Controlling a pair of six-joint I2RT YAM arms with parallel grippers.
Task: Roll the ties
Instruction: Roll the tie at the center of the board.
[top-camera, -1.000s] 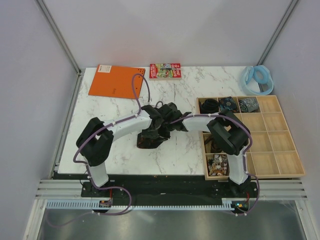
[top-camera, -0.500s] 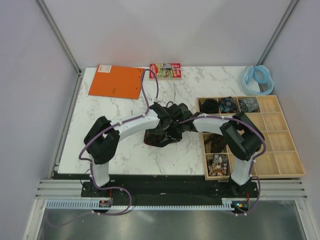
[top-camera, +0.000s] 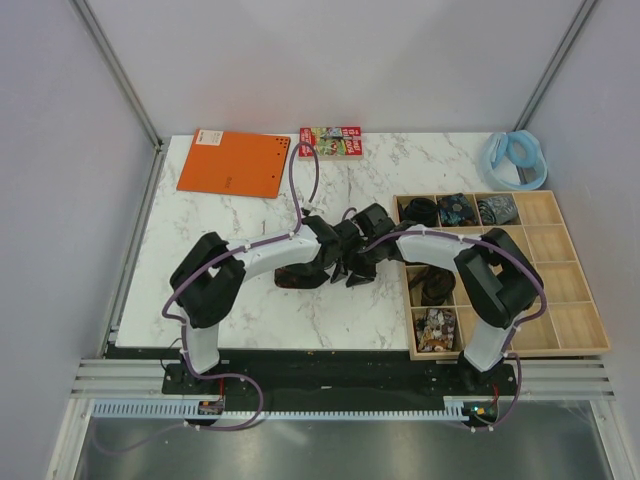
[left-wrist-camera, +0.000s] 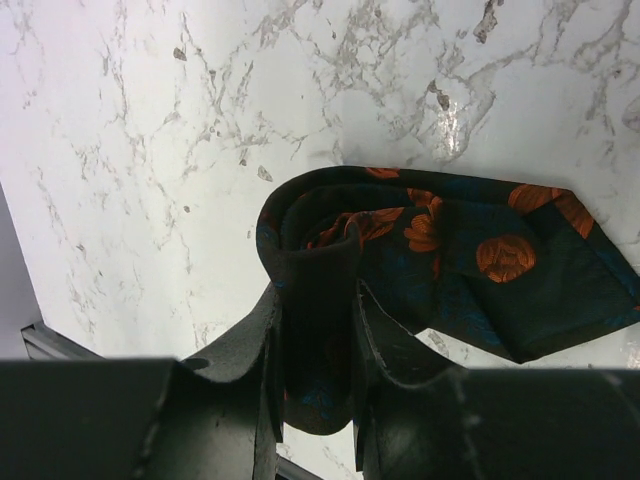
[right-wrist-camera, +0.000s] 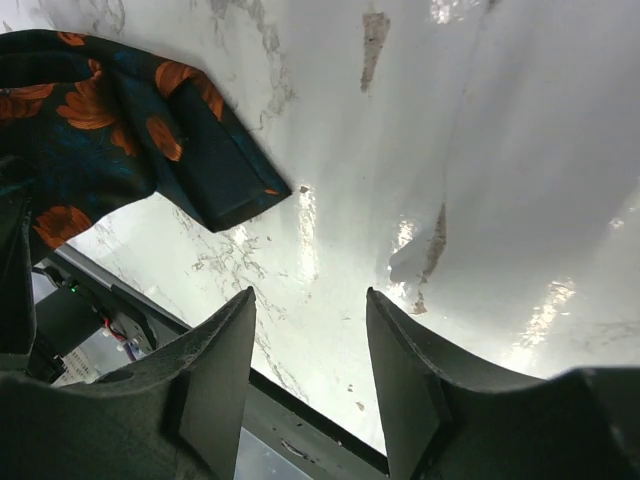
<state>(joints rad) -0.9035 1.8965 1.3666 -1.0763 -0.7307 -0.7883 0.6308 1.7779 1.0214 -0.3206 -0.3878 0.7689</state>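
Left wrist view: the left gripper (left-wrist-camera: 315, 300) is clamped on the coiled core of the flowered tie (left-wrist-camera: 450, 250), whose tail lies flat on the table (left-wrist-camera: 150, 150); right wrist view: the right gripper (right-wrist-camera: 308, 310) is spread and empty, just beside a fold of that tie; only the top view shows five rolled ties (top-camera: 457, 209) in the tray (top-camera: 510, 352).

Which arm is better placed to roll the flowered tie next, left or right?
Left. The left pincer is shut on the flowered tie at its coiled end; the right pincer is open and empty beside it.
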